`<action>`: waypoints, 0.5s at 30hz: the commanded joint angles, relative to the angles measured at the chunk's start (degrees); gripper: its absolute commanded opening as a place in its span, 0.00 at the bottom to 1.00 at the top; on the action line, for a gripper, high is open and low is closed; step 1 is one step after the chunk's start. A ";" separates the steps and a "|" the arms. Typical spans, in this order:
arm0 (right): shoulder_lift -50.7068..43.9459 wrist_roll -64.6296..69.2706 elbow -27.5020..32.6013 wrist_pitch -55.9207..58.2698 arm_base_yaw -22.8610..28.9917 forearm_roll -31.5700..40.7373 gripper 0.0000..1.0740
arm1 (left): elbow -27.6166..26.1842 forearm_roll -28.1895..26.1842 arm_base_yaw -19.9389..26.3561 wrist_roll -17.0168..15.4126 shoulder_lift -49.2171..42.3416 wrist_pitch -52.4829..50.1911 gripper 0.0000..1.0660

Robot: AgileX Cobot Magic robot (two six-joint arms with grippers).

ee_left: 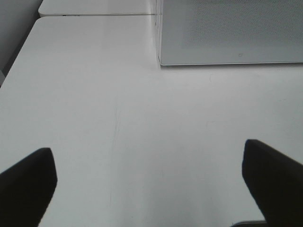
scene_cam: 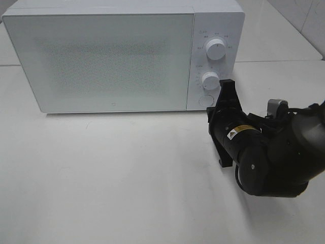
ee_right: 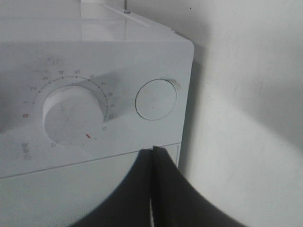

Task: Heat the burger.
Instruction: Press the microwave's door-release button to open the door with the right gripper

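The burger is out of view in every frame. A white microwave stands at the back of the table with its door shut. My right gripper is shut with nothing in it, its tips close to the microwave's control panel, just below the lower knob and by the round button. In the right wrist view the shut fingertips sit near the round button and the knob. My left gripper is open and empty above bare table, short of the microwave's front corner.
The upper knob sits above the lower one on the panel. The white table stretches in front of the microwave. The bulky black right arm fills the table's right side. A second table edge shows behind.
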 commanded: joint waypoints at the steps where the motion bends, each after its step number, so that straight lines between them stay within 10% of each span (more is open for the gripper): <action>1: 0.97 -2.69 -2.86 1.89 -2.29 -1.55 0.00 | 0.00 -0.17 0.06 -0.29 -0.40 -0.86 0.95; 15: 6.82 -4.81 -10.89 4.35 -4.07 1.66 0.00 | 0.00 -0.17 0.06 -0.29 -0.40 -0.86 0.95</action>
